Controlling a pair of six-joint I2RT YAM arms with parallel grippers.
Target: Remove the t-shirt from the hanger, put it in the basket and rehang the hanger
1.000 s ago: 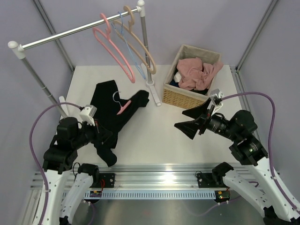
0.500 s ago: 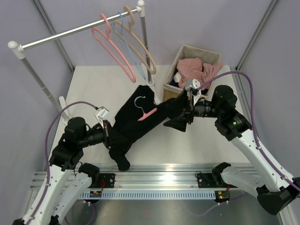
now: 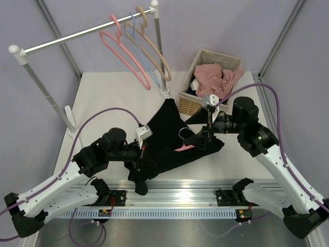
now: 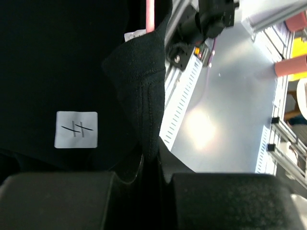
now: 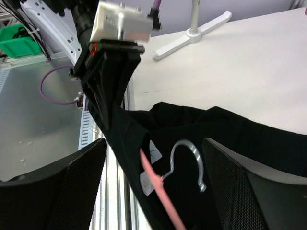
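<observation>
The black t-shirt [image 3: 165, 126] lies bunched at the table's near middle, with the pink hanger [image 3: 181, 148] inside its neck and the wire hook [image 3: 183, 135] sticking out. My left gripper [image 3: 142, 151] is shut on a fold of the shirt's cloth [image 4: 144, 96], which rises pinched between the fingers [image 4: 154, 165]. My right gripper [image 5: 158, 191] is open. Its fingers stand either side of the hook [image 5: 189, 155] and the pink hanger arm [image 5: 160, 189], touching neither. A white label [image 4: 76, 129] shows on the shirt.
A clothes rail [image 3: 77, 37] at the back carries pink [image 3: 126, 59], light-blue and beige hangers. Its foot [image 3: 167, 93] stands just behind the shirt. A wicker basket [image 3: 191, 105] with a dusty-pink garment [image 3: 218, 80] sits at the back right. The metal front rail [image 3: 175, 198] runs close below the shirt.
My left arm has dragged the shirt and hanger from the left side to the near middle. My right gripper has swung in from the right and now straddles the hook, its jaws slightly narrower.
</observation>
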